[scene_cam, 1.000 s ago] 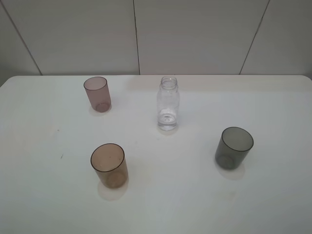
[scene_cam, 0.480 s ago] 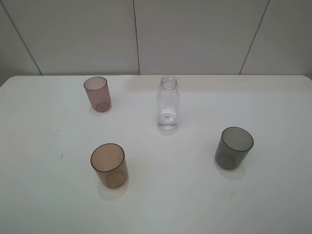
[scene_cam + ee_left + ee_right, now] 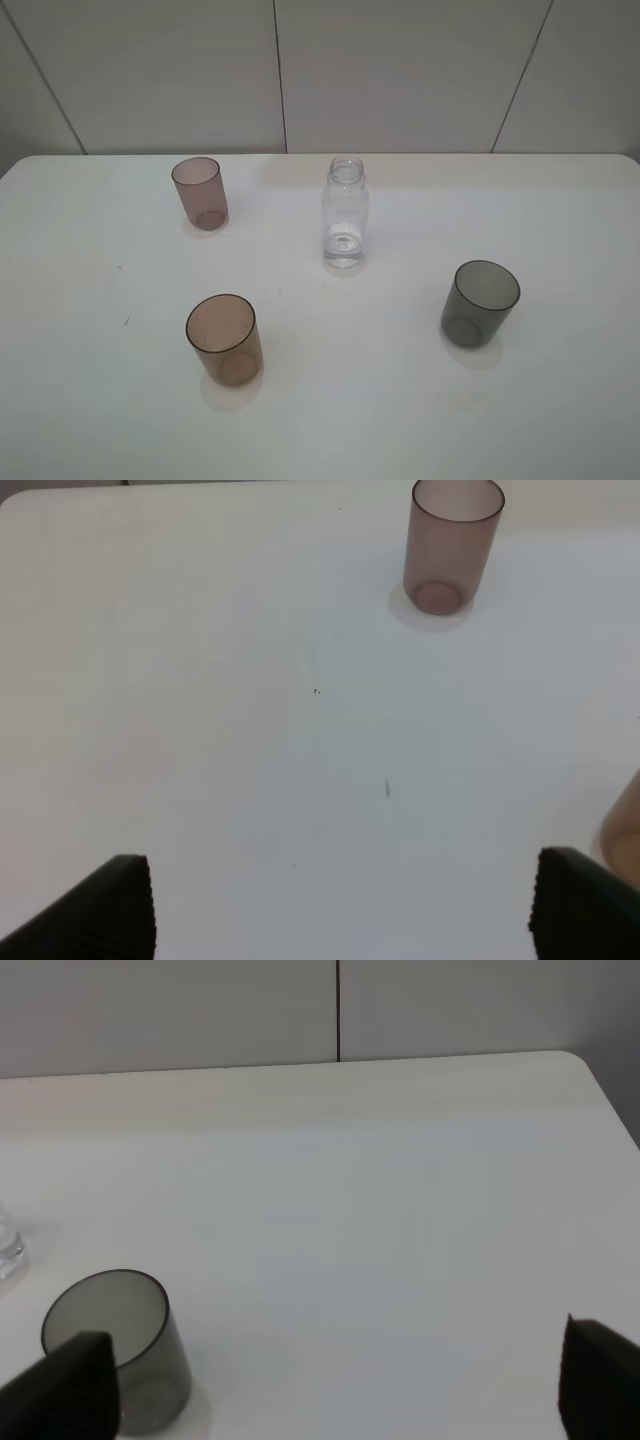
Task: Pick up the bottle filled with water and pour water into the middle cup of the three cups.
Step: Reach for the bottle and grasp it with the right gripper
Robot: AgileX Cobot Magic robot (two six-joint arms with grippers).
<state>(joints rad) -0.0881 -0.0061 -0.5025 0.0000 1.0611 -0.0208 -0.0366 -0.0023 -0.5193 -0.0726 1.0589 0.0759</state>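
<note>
Exterior high: white worktop, no arms in shot. Bottle upright, no cap, close to the far edge at about mid-width. Pink cup upright toward the far-left corner. Amber cup upright in the left half, nearer the near edge. Grey cup upright in the right half, about midway between the far and near edges. All four stand well apart, nothing touching.

Left wrist: left gripper spread wide, nothing between the fingers, bare worktop below. Pink cup ahead of it, well clear. A sliver of the amber cup at the frame edge, beside one finger. A few small dark specks on the worktop.

Right wrist: right gripper also spread wide and holding nothing. Grey cup just beside one finger; contact not discernible. Edge of the bottle's base barely in frame. Far-right corner of the worktop is visible.
</note>
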